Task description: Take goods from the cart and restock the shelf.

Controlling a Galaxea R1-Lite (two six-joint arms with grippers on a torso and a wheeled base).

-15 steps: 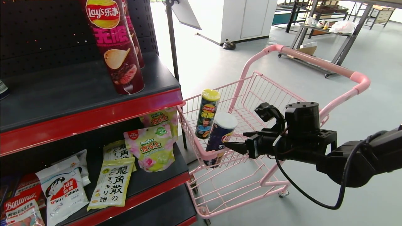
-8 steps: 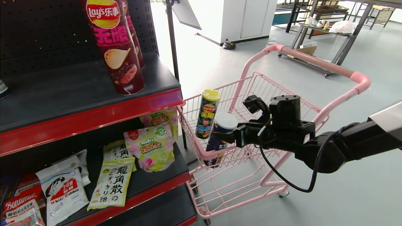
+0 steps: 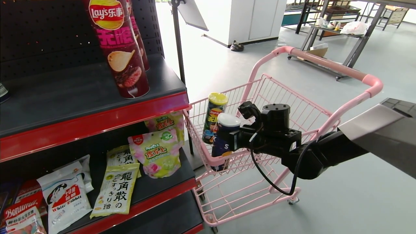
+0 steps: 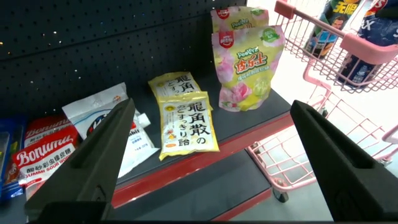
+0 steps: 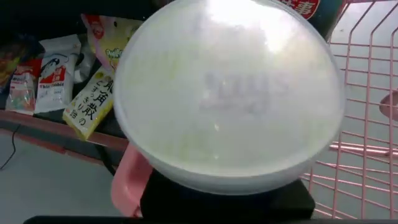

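Observation:
A dark blue chip can (image 3: 223, 143) with a white lid (image 3: 228, 120) stands in the front corner of the pink cart (image 3: 325, 63), next to a yellow-lidded can (image 3: 215, 113). My right gripper (image 3: 233, 136) is right at the blue can, just below its lid, reaching in from the cart's side. In the right wrist view the white lid (image 5: 227, 93) looms very close, with the cart's wire (image 5: 367, 124) behind it. My left gripper (image 4: 211, 104) hangs open and empty in front of the lower shelf's snack bags (image 4: 186, 127).
The upper shelf (image 3: 97, 120) holds tall maroon chip cans (image 3: 122, 48), with bare room to their left. The lower shelf carries yellow bags (image 3: 115, 191), pink-green pouches (image 3: 156, 156), and white and red bags (image 3: 65, 198). A metal pole (image 3: 178, 42) stands between shelf and cart.
My right arm has moved left across the cart until its gripper reached the blue can. The can, tilted before, now stands more upright and slightly further left.

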